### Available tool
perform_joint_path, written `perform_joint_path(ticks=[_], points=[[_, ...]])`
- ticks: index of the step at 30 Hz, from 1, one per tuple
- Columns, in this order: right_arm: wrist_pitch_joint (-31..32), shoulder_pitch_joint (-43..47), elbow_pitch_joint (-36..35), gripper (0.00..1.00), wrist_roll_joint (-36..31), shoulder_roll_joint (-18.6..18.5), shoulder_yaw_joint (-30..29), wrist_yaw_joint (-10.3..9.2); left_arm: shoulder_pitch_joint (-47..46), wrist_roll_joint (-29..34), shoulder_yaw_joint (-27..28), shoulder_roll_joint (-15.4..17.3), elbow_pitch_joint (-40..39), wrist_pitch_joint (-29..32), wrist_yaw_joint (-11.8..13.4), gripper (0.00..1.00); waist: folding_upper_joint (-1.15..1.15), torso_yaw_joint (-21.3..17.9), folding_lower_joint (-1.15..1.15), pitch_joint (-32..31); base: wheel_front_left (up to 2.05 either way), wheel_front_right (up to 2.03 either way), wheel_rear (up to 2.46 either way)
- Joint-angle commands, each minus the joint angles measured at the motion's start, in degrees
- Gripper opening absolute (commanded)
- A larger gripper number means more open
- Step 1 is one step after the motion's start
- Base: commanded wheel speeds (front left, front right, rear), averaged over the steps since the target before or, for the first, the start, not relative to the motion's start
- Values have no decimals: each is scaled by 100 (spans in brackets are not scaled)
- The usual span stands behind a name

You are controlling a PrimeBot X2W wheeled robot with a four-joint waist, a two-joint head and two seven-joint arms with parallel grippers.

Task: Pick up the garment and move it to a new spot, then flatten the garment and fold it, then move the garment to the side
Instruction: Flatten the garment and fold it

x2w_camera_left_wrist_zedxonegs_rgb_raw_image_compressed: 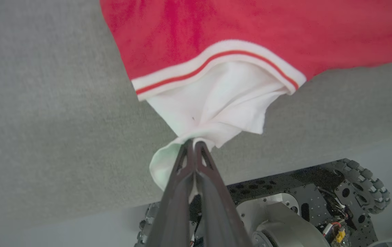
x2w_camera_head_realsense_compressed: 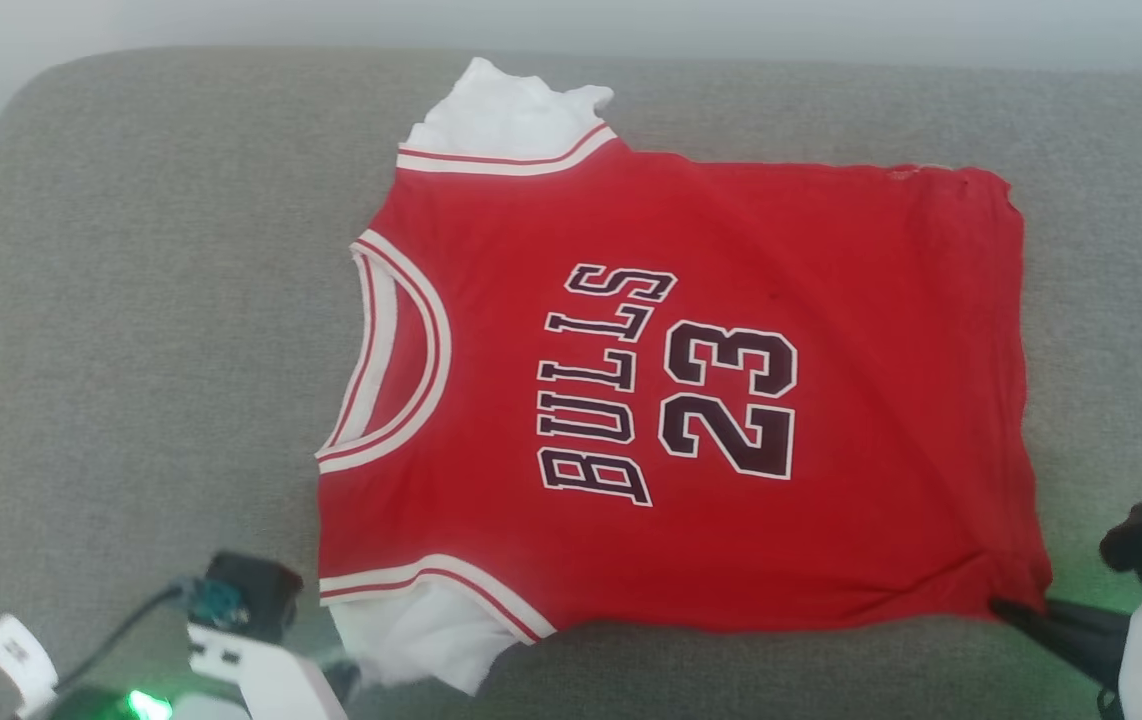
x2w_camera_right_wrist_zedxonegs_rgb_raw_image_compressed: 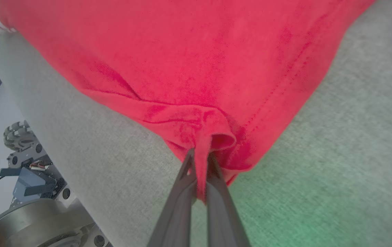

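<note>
From my head camera the garment (x2w_camera_head_realsense_compressed: 691,400) lies spread flat on the grey cushion (x2w_camera_head_realsense_compressed: 131,350), collar toward my left and the "BULLS 23" print facing up. The left wrist view gives the grip up close: my left gripper (x2w_camera_left_wrist_zedxonegs_rgb_raw_image_compressed: 193,144) is clamped on the bunched white sleeve (x2w_camera_left_wrist_zedxonegs_rgb_raw_image_compressed: 216,103) (my wheeled base (x2w_camera_left_wrist_zedxonegs_rgb_raw_image_compressed: 354,192) shows beyond the cushion's edge). The right wrist view has my right gripper (x2w_camera_right_wrist_zedxonegs_rgb_raw_image_compressed: 201,156) pinching a fold of the red hem corner (x2w_camera_right_wrist_zedxonegs_rgb_raw_image_compressed: 216,137).

left claw (x2w_camera_left_wrist_zedxonegs_rgb_raw_image_compressed: 193,143), right claw (x2w_camera_right_wrist_zedxonegs_rgb_raw_image_compressed: 201,155) — both clamped shut
</note>
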Motion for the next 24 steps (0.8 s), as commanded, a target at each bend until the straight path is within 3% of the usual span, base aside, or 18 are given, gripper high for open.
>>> perform_joint_path(ticks=[1, 6, 11, 20, 24], points=[[-81, 23, 39, 0, 76, 17, -77, -8, -206, 127, 77, 82, -88, 8, 8, 0, -1, -49, 0, 16, 0, 0, 0], [-144, -212, 286, 0, 91, 163, -363, -8, -804, 423, 249, 410, -202, 147, -105, 0, -1, -148, 0, 20, 0, 0, 0], [26, -547, 563, 0, -11, 439, -658, -8, -1692, 637, 343, 585, -9, 298, -513, 0, -1, -241, 0, 67, 0, 0, 0], [393, -1278, 1134, 0, -387, 1008, -970, -8, -3330, 914, 158, 178, 1396, 115, -1505, 0, -1, -345, 0, 337, 0, 0, 0], [512, -1516, 1348, 0, -501, 1215, -1002, -8, -3778, 959, 47, -103, 2067, -16, -1757, 0, -1, -361, 0, 453, 0, 0, 0]])
